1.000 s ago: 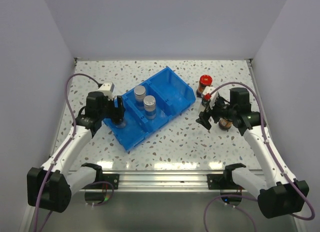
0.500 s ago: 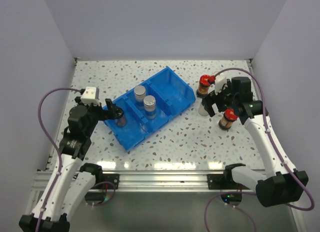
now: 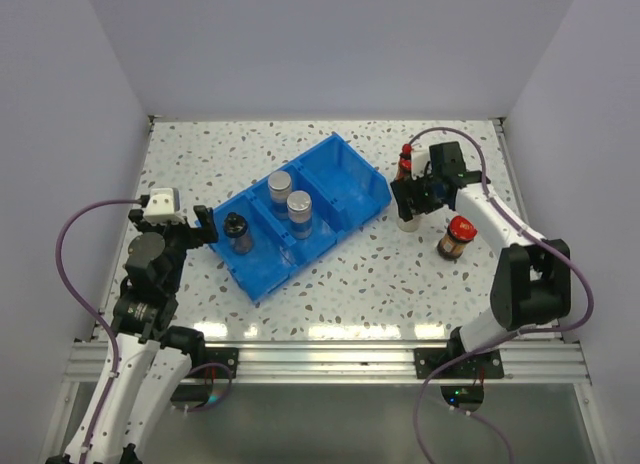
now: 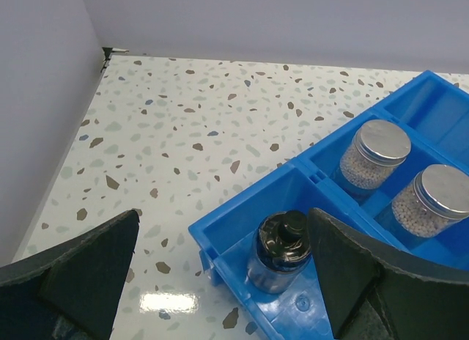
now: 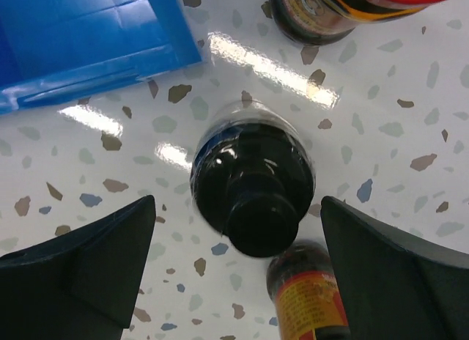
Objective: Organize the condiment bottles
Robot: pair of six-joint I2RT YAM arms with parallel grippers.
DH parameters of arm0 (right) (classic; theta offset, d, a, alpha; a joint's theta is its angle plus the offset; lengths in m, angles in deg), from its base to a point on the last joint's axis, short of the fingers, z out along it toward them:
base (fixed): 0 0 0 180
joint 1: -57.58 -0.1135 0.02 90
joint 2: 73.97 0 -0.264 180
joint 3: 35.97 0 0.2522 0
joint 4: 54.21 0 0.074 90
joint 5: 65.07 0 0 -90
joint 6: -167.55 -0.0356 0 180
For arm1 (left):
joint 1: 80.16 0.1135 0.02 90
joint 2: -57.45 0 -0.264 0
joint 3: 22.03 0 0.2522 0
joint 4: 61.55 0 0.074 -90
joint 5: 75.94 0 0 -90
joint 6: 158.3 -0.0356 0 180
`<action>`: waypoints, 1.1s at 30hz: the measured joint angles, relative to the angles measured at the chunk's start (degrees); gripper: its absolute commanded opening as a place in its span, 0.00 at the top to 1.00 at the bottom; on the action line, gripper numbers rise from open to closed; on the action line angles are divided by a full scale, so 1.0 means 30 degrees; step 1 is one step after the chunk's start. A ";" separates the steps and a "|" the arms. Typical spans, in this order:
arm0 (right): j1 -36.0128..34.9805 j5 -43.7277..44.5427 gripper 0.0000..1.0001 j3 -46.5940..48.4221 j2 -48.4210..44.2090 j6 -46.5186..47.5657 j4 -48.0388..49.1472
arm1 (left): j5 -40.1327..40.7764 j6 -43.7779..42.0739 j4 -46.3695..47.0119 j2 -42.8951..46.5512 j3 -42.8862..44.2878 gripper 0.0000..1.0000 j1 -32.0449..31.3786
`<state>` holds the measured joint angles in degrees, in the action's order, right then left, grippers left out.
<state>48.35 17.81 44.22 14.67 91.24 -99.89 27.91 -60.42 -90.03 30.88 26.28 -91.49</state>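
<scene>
- The speckled tabletop [image 3: 350, 284] is shut in by white walls on the left, far and right sides. A metal rail [image 3: 320, 357] runs along its near edge.
- The blue bin [image 3: 345, 182] lies slantwise at mid-tabletop, running from near-left to far-right. Bare speckled surface shows all round it, broadest at the far-left corner and along the near strip.
- The left tool [image 3: 203, 229] hangs off the bin's near-left end, apart from it. Its jaws are spread wide with nothing between them (its own wrist view looks over that end of the bin).
- The right tool [image 3: 407, 199] is also spread wide. It straddles the loose black-capped bottle [image 5: 253, 182], which stands upright on the tabletop just off the bin's far-right end. The wrist view shows a gap between the bottle and each finger [image 5: 80, 270].
- The far red-capped bottle [image 3: 405, 164] stands just beyond that tool and is partly hidden by it.
- The near red-capped bottle [image 3: 457, 236] stands closer to the rail, between the loose bottle and the right wall. Both red-capped bottles are outside the bin.
- The bin's near-left compartment holds the binned black-capped bottle [image 4: 282, 248], upright.
- The middle compartment holds the far silver-capped bottle [image 3: 280, 187] and the near silver-capped bottle [image 3: 299, 209]. They stand side by side, with pale grains showing through their clear bodies.
- The far-right compartment has its blue floor in full view.
</scene>
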 measured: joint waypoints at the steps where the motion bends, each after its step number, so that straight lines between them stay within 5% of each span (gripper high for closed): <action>1: 0.0000 0.0066 0.02 0.0109 0.0401 -0.0109 0.0175 | 0.0036 0.0000 0.0000 0.0000 0.0000 0.00 0.0000; 7: 0.0007 0.0452 0.05 0.0401 0.1537 -0.0379 0.0546 | 0.0131 0.0000 0.0000 0.0000 -0.0022 0.00 0.0000; 12: 0.0007 0.0481 0.21 0.1042 0.2280 -0.0444 0.0947 | 0.0160 0.0000 0.0000 -0.0015 -0.0022 0.00 0.0000; 14: 0.0007 0.0437 0.41 0.1100 0.2412 -0.0408 0.0984 | 0.0175 0.0000 0.0007 -0.0015 -0.0022 0.00 0.0000; 16: 0.0007 0.0328 0.71 0.1188 0.2455 -0.0335 0.0925 | 0.0182 0.0000 0.0007 -0.0015 -0.0022 0.00 0.0000; 19: 0.0000 0.0109 0.94 0.1209 0.2426 -0.0058 0.0794 | 0.0182 0.0000 0.0007 -0.0007 -0.0022 0.00 0.0000; 26: -0.1071 -0.0699 1.00 0.1217 -0.0124 0.1690 -0.1851 | 0.0182 0.0000 0.0007 0.0168 -0.0022 0.00 0.0000; 33: -0.7045 -0.3548 1.00 0.3796 -0.3657 0.3337 -0.4998 | 0.0342 0.0000 0.0007 0.0641 -0.0029 0.00 0.0000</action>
<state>27.21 7.17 55.61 3.70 101.25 -114.88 28.94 -60.42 -90.01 32.80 26.19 -91.49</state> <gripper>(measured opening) 0.637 0.997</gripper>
